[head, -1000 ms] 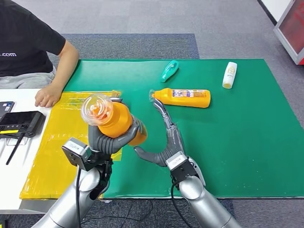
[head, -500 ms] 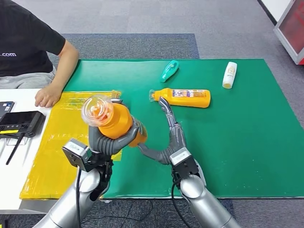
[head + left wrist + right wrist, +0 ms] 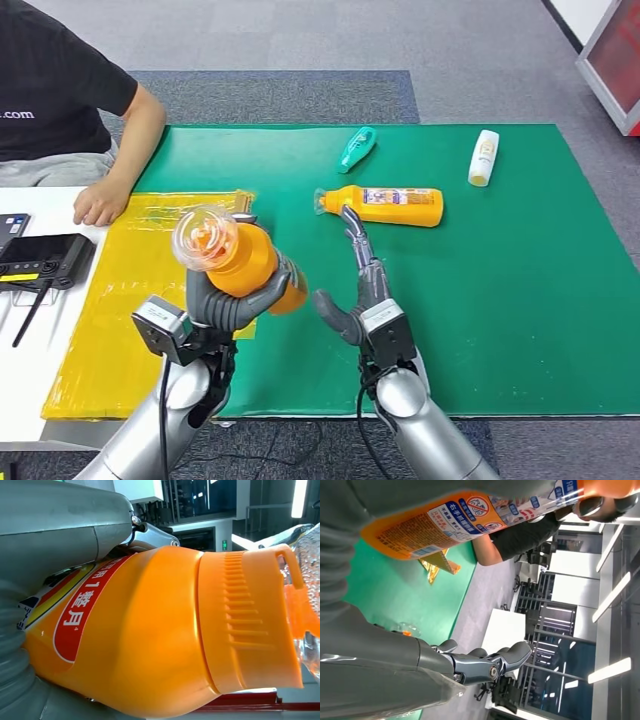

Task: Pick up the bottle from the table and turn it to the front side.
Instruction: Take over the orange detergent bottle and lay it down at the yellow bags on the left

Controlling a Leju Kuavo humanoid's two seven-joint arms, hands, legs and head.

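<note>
My left hand [image 3: 226,300] grips an orange bottle [image 3: 245,262] with a clear domed cap [image 3: 204,236], held above the table's left half, cap to the left and tilted up. In the left wrist view the orange bottle [image 3: 151,630] shows a red label and a ribbed collar. My right hand [image 3: 362,290] is open just right of the bottle, fingers stretched out, a small gap between thumb and bottle. The right wrist view shows the bottle's printed label [image 3: 463,517] above my right hand [image 3: 478,665].
A second orange bottle [image 3: 389,205] lies on the green mat [image 3: 513,290] beyond my right hand. A teal bottle [image 3: 356,148] and a white bottle [image 3: 483,157] lie farther back. A yellow sheet [image 3: 121,310] lies at left. A person's hand [image 3: 98,200] rests on the table's left.
My right hand has drawn back from the bottle's base and turned, its thumb coming off the bottle. The left hand keeps its grip, with the bottle nearly still.
</note>
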